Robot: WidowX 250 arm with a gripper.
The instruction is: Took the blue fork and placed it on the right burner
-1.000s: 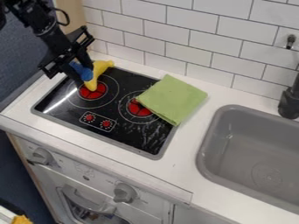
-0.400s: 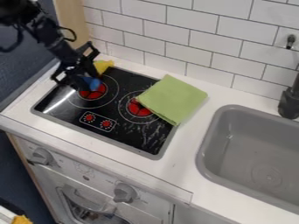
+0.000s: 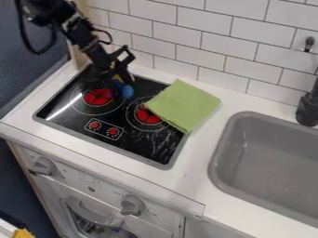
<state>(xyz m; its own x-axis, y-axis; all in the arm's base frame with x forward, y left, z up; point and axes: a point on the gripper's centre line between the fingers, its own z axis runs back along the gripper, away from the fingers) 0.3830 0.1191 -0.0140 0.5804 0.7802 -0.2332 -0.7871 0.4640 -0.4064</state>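
The black gripper [image 3: 122, 83] hangs over the back of the stove, between the two burners and nearer the left one. It is shut on the blue fork [image 3: 127, 91], whose rounded blue part shows below and beside it. The right burner [image 3: 148, 116], a red patch inside white rings, lies lower and to the right of the fork. A green cloth covers part of this burner's right side. The yellow object is mostly hidden behind the gripper, with only a trace of yellow showing.
The left burner [image 3: 97, 97] is just left of the gripper. The green cloth [image 3: 185, 104] spans the stove's right edge and the white counter [image 3: 214, 111]. A grey sink [image 3: 273, 158] with a black faucet [image 3: 308, 109] stands at the right, and a tiled wall [image 3: 186, 42] rises behind.
The gripper has moved right across the back of the stove, from the left burner to between the burners, and the blue fork has moved with it. The cloth has stayed put.
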